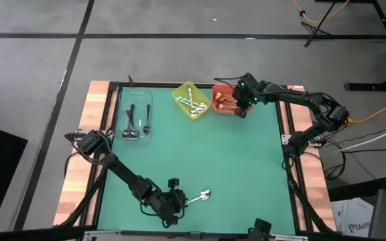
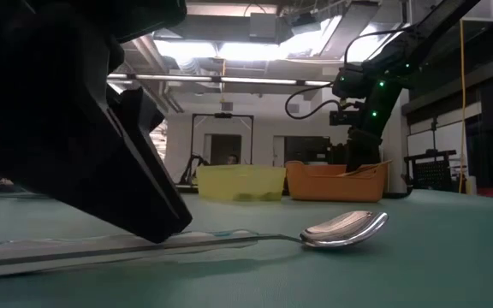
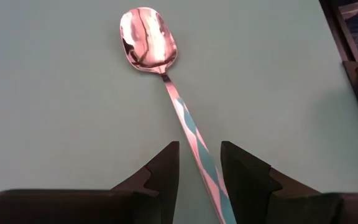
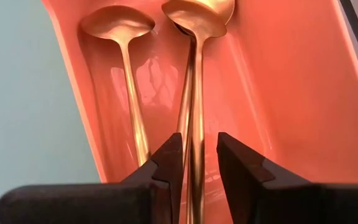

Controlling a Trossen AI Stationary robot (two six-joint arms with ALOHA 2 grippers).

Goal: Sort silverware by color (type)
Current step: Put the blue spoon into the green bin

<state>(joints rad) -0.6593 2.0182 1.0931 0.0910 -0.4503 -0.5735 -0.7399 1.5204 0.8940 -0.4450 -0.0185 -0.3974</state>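
A silver spoon (image 3: 148, 40) with a pale teal handle lies flat on the green mat near the table's near edge (image 1: 203, 195), bowl up. My left gripper (image 3: 199, 155) is open and low over it, one finger on each side of the handle. At the far side, my right gripper (image 4: 200, 146) is open and reaches down into the orange tray (image 4: 278, 93). Its fingers stand on either side of a copper spoon's handle (image 4: 196, 112), which lies across another copper spoon. A third copper spoon (image 4: 120, 37) lies beside them. My left gripper comes at the teal handle (image 3: 194, 134) slanting down, its fingers along the handle. A gap shows beside one finger. I cannot tell whether the other finger (image 3: 241, 180) touches. My right gripper slants down over the copper handle, with tray showing beside one finger. Whether the other touches, I cannot tell.
A yellow tray (image 1: 179, 94) with silver, teal-handled spoons stands left of the orange tray (image 1: 218, 90). A clear tray (image 1: 120, 114) with black spoons sits at the far left. The green mat between the trays and the left arm is open room.
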